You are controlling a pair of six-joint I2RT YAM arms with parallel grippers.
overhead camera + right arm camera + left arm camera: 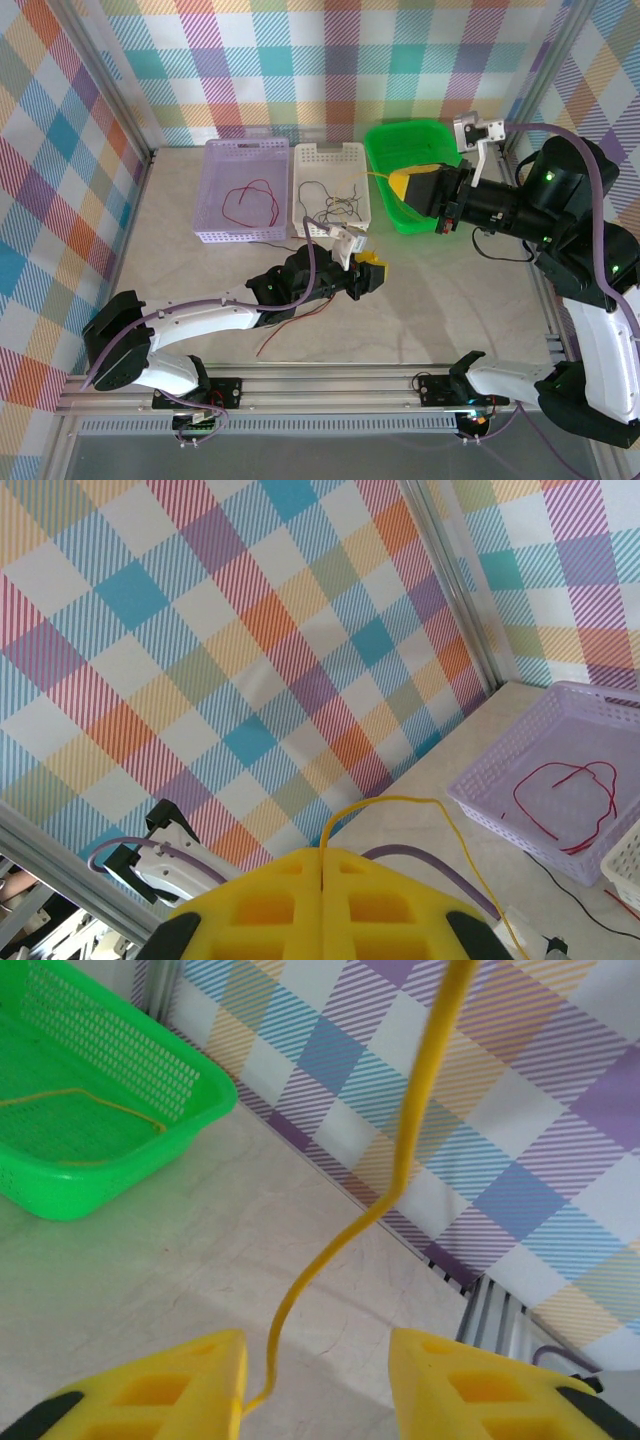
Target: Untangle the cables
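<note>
Left end effector (315,1365) fingers flanking yellow cable (401,1160), right end effector (322,865) pinching it

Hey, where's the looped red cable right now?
In the top view, the red cable lies inside the lilac basket at the back left, just left of the white basket.

Your red cable (250,203) lies in loose loops in the lilac basket (240,237), and thin black cables (335,205) sit tangled in the white basket (299,190). The yellow cable (400,1160) hangs curved, pinched in the right gripper (322,855), with its lower end seemingly touching the left gripper (315,1360).
</note>
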